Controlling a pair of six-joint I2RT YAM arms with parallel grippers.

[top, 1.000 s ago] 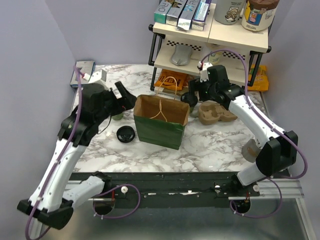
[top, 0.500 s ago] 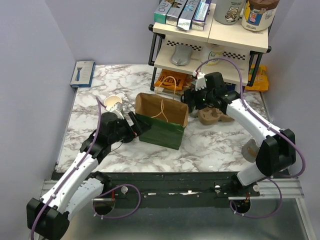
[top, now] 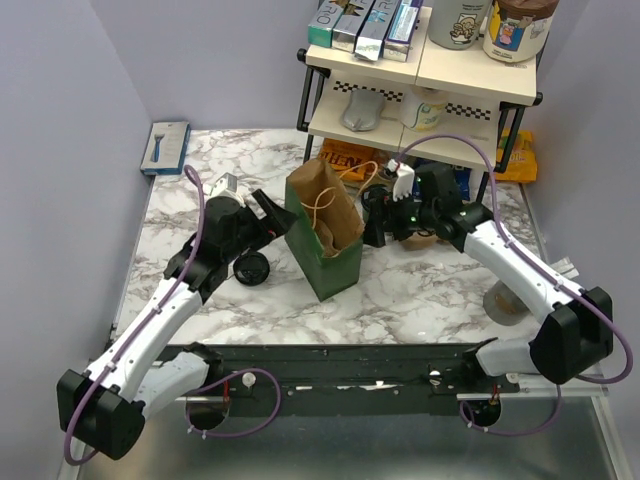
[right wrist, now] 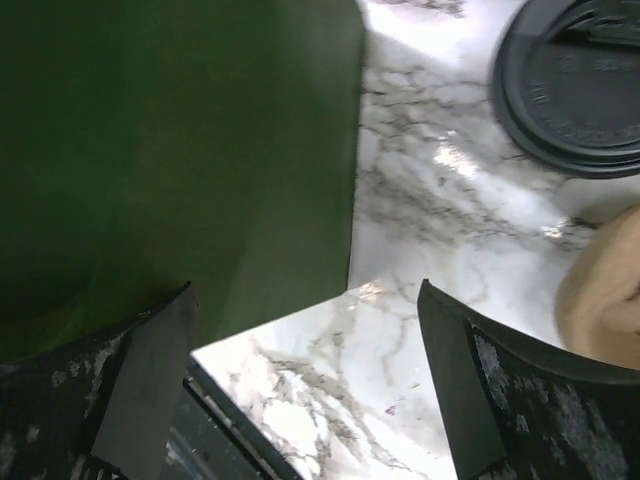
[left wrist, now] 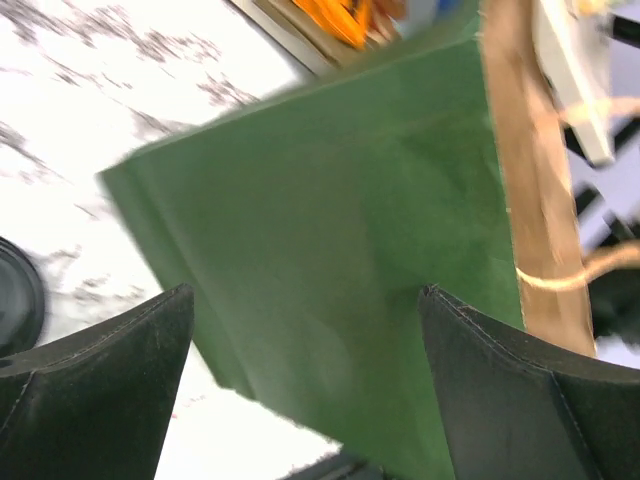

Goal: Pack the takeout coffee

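Desk (top: 430, 290): white marble pattern, lavender walls (top: 70, 150).
Coffee: black lid (top: 250, 267) flat on desk, left of green bag (top: 335, 265); cup hidden.
Tools: left tool (left wrist: 305, 290) and right tool (right wrist: 305, 288) spread, empty, flanking bag.
Bag: upright, open; contents unseen.

The overhead view is bright and sharp, lit softly from above, with faint shadows beside the dark-green paper bag (top: 335, 262) on the white marble tabletop (top: 430, 290). The left wrist view is motion-smeared (its marble blown out to white). In the right wrist view the bag's side sinks into shadow, glare streaks the marble, and the round black plastic lid (right wrist: 580, 85) has a dull sheen.
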